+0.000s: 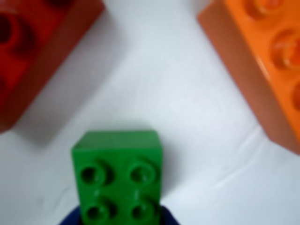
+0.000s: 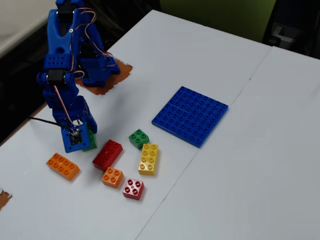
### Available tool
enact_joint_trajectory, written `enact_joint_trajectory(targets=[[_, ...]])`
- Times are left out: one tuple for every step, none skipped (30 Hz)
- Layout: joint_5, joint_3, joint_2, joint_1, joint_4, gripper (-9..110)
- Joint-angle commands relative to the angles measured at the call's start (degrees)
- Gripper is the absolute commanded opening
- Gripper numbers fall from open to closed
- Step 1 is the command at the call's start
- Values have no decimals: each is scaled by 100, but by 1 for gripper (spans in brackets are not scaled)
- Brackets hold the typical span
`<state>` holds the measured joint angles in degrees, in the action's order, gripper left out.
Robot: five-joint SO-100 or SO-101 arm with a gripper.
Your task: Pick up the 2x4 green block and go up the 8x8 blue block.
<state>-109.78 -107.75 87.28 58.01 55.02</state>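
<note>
The 2x4 green block (image 1: pixel 117 180) sits between my blue jaws in the wrist view; four of its studs show and the rest runs off the bottom edge. My gripper (image 1: pixel 119 219) is shut on it. In the fixed view the gripper (image 2: pixel 82 137) points down at the table's left side, with the green block (image 2: pixel 91 141) showing at its right, at or just above the table. The 8x8 blue block (image 2: pixel 190 115) lies flat well to the right, apart from the arm.
A long red brick (image 2: pixel 107 154) (image 1: pixel 33 51) and a long orange brick (image 2: pixel 63 166) (image 1: pixel 267 61) flank the gripper. A small green 2x2 (image 2: pixel 139 138), a yellow brick (image 2: pixel 149 159), an orange 2x2 (image 2: pixel 113 177) and a red 2x2 (image 2: pixel 133 188) lie further right.
</note>
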Motion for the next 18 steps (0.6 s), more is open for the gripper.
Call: enact_joint_trajectory(targets=[[-62, -79, 290, -176, -105, 1], [-149, -70, 413, -229, -9, 0], [-176, -18, 554, -290, 149, 0], [-176, 88, 729, -378, 396, 0], [-176, 229, 923, -501, 686, 0], [-167, 360, 1134, -659, 958, 0], [-123, 483, 1362, -835, 1178, 0], [-149, 571, 1608, -1046, 1336, 0], [-132, 615, 1863, -1283, 1397, 0], [-88, 615, 2136, -1547, 1397, 0], [0, 554, 2408, -1802, 1345, 0], [70, 448, 2698, -2074, 1204, 0], [88, 272, 2997, -2355, 967, 0], [220, 79, 3287, -2654, 668, 0], [475, -97, 3524, -2944, 378, 0], [642, -141, 3665, -3199, 193, 0], [826, -114, 3718, -3410, 88, 0], [1011, 9, 3718, -3586, 53, 0]])
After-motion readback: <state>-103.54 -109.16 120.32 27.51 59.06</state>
